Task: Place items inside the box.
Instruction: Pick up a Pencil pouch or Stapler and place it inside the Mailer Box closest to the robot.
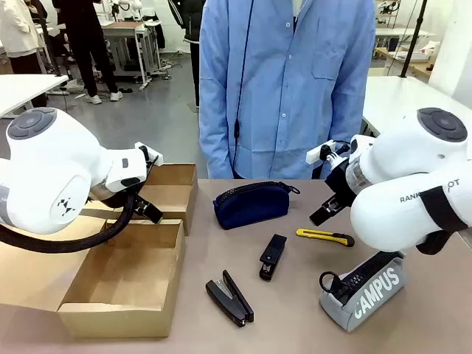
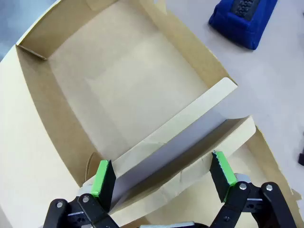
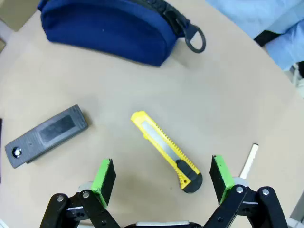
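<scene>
Left gripper (image 2: 164, 175): released, jaws wide, astride upright flap of box (image 2: 57, 95).
Right gripper (image 3: 162, 175): released, jaws spread above utility knife (image 3: 166, 151), which lies flat on surface (image 1: 295, 317).
Outside box, on surface: navy pouch (image 1: 251, 204) at far side; far stapler (image 1: 272, 257) and near stapler (image 1: 229, 297) mid-surface; grey "CAMPUS" pouch (image 1: 365, 291) near right.

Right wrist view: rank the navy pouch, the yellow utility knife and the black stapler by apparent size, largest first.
1. navy pouch, clearly largest.
2-3. yellow utility knife and black stapler: too alike to rank; the knife is longer and slimmer, the stapler shorter and wider.
</scene>
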Tool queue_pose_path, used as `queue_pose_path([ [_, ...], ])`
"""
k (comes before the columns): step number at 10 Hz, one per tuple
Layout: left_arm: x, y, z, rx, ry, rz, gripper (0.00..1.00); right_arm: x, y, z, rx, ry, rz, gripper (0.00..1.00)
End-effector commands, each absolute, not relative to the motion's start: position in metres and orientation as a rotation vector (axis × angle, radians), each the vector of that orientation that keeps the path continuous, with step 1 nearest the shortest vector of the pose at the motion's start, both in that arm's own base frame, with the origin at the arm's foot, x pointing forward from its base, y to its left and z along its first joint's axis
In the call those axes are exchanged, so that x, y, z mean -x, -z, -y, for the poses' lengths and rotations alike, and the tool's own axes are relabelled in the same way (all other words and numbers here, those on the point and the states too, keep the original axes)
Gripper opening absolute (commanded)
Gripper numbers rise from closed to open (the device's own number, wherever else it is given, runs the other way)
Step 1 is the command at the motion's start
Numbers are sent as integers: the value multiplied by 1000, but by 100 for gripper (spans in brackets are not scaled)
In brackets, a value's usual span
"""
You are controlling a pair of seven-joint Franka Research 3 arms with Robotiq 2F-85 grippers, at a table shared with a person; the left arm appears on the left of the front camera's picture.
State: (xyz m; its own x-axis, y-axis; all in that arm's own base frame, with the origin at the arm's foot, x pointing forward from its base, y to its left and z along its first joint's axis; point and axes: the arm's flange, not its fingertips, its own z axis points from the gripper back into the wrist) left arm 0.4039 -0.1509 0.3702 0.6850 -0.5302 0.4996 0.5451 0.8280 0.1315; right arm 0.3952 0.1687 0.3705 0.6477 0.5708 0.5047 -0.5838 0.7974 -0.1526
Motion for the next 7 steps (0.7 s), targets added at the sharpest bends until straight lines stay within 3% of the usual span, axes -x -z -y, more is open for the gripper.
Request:
queue_pose_path([
  [1,-404,-370,151,28,603,551,100,-395,-371,-169,-25,-656,565,100],
  [7,-404,-370,151,28,603,551,100,-395,-371,-169,-25,-656,565,100],
])
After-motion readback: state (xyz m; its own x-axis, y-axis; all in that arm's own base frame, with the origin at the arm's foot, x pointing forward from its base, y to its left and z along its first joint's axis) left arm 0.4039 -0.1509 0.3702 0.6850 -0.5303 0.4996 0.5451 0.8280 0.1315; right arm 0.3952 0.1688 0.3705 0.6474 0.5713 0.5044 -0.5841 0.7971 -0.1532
